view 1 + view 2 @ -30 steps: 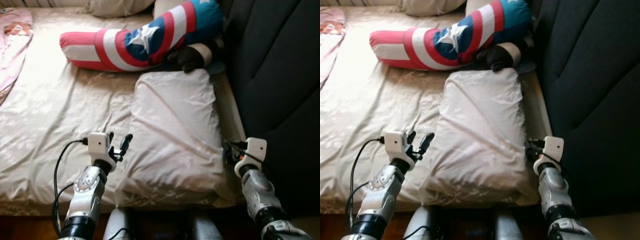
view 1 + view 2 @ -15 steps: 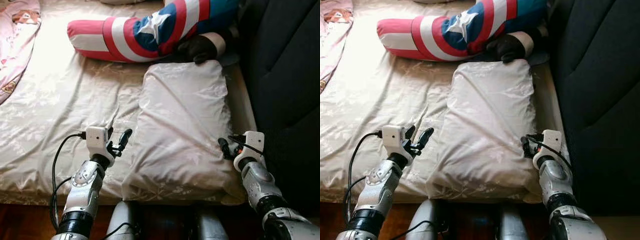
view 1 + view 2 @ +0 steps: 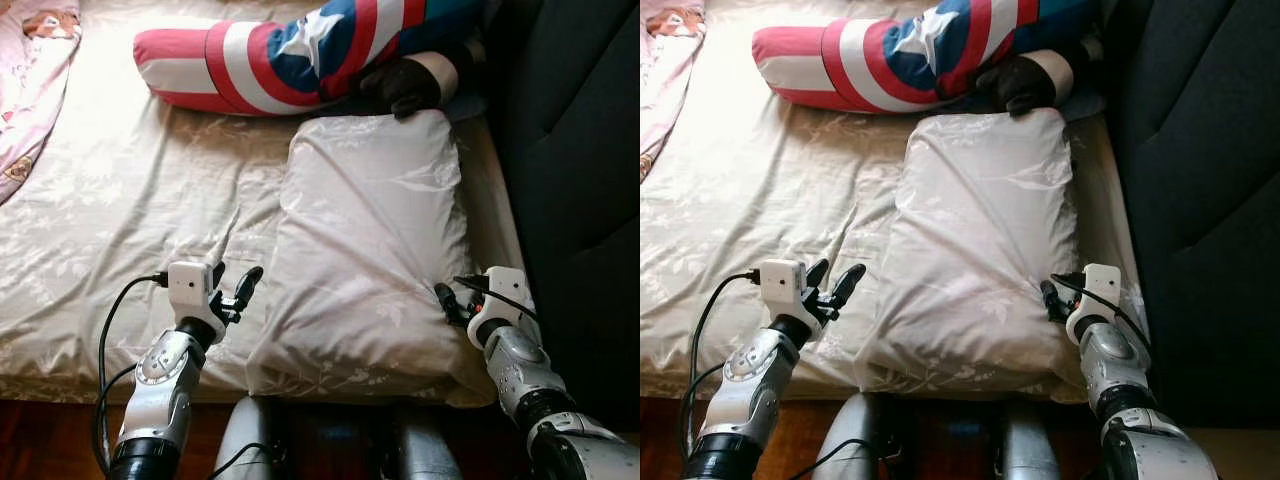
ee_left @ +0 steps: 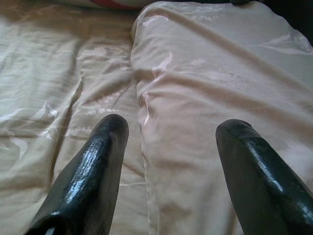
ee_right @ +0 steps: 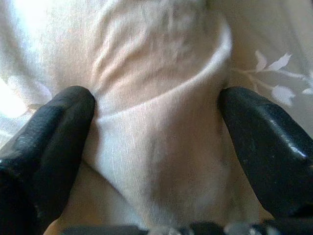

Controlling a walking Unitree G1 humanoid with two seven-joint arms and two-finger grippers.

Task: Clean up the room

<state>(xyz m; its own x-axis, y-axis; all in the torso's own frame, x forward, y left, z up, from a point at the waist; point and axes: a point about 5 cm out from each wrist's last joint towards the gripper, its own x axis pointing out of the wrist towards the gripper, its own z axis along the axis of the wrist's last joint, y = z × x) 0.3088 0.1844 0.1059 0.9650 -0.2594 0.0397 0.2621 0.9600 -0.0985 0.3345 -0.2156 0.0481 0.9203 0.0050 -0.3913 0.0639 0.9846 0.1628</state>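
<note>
Bedding first, left to right: one pink patterned blanket (image 3: 30,90) at the bed's far left edge, one wide beige satin sheet with a pale floral print (image 3: 110,200), one long red, white and blue striped bolster with a white star (image 3: 300,55) across the top, one rectangular cream satin pillow (image 3: 370,240), and one dark upholstered headboard (image 3: 580,150) along the right. A black plush hand with a tan cuff (image 3: 405,85) lies at the bolster's end, touching the pillow's far edge. The pillow lies flat on the sheet's right side, glossy and creased, its near end at the bed's front edge. Two arms reach in. The left gripper (image 4: 168,147) sits just beside the pillow's left edge, jaws wide apart and holding nothing. The right gripper (image 5: 156,127) presses against the pillow's right side, jaws spread wide with a fold of fabric bunched between them, not clamped.
</note>
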